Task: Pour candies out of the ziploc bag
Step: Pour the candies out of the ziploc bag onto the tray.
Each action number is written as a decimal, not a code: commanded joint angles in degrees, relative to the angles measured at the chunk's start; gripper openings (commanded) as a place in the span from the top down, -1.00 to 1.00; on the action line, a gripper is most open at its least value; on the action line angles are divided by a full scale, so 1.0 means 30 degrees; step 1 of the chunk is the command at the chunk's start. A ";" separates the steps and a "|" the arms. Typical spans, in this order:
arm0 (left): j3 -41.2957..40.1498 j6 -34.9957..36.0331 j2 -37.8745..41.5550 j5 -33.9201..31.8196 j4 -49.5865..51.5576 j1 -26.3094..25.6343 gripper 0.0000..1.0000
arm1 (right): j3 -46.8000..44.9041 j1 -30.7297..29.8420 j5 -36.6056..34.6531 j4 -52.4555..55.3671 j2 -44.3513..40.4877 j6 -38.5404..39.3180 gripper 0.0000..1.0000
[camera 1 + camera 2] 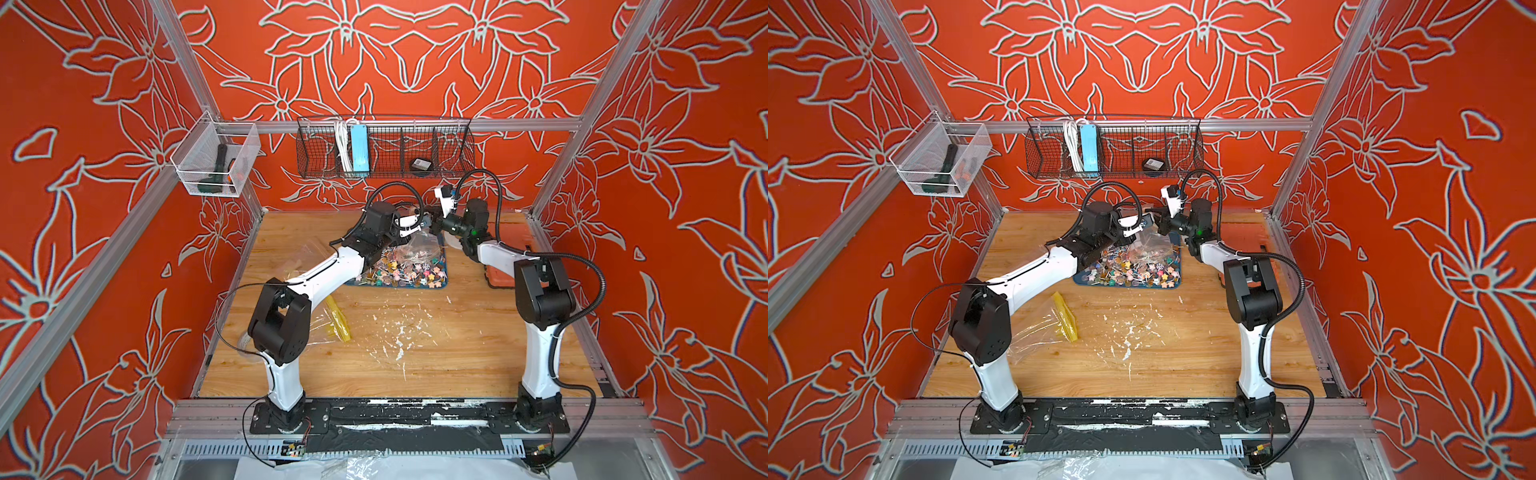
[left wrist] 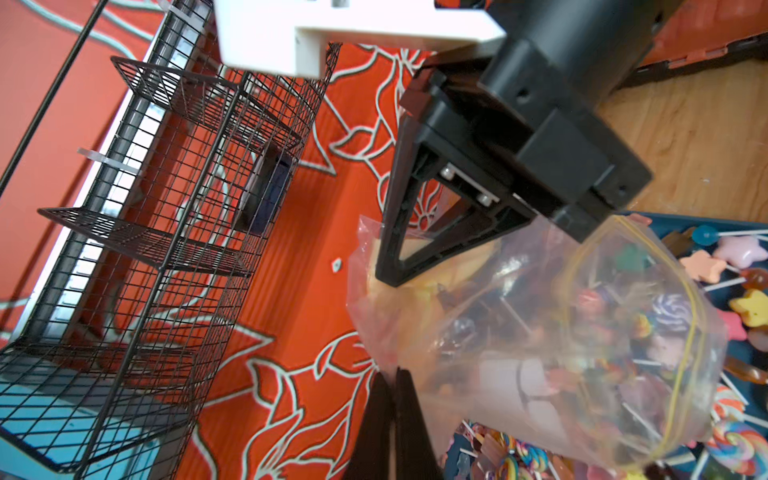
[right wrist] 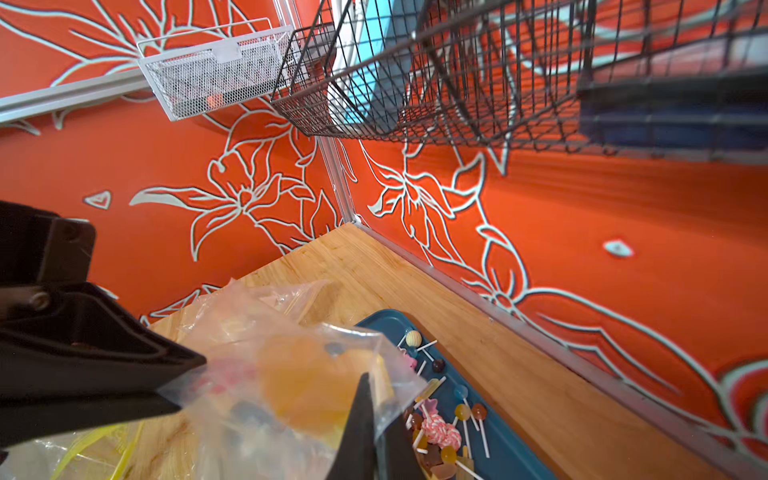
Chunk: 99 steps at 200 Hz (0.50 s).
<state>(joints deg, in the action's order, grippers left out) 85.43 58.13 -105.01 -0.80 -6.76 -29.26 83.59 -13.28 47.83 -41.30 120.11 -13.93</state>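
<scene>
A robot lab cell: aluminium frame (image 1: 519, 124), printed red backdrop (image 1: 415, 54), wooden bench (image 1: 457, 353).

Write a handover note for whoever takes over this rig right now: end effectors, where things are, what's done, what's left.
Left end effector: shut on the ziploc bag.
Right end effector: shut on the same bag.
Bag: held above the blue tray, yellow-zip mouth facing down toward it.
Candies: most lie piled on the tray.
Done: bulk poured.
Left: coloured shapes show through the bag, possibly candies inside; shake them out, then set the bag aside.
</scene>
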 commanded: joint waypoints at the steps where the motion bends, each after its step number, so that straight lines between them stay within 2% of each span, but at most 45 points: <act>1: 0.0553 0.0317 -0.0061 -0.0486 -0.0807 0.0055 1.00 | -0.0302 -0.0116 -0.0386 -0.1869 0.0281 -0.0670 1.00; 15: 0.0695 0.0386 -0.0094 -0.0611 -0.0737 0.0055 1.00 | -0.0283 -0.0128 -0.0361 -0.1937 0.0300 -0.0739 1.00; 31: 0.0815 0.0373 -0.0069 -0.0714 -0.0689 0.0047 0.87 | -0.0208 -0.0130 -0.0354 -0.1937 0.0274 -0.0808 1.00; 66: 0.0850 0.0415 -0.0012 -0.0847 -0.0792 0.0054 0.76 | 0.0006 -0.0142 -0.0279 -0.1905 0.0193 -0.0892 1.00; 99: 0.0850 0.0488 -0.0019 -0.0992 -0.0988 0.0069 0.75 | 0.0281 -0.0150 -0.0356 -0.2025 0.0208 -0.1098 1.00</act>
<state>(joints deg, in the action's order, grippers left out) 86.67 59.13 -105.01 -3.14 -7.79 -29.23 83.07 -13.61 47.33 -44.47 120.36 -16.78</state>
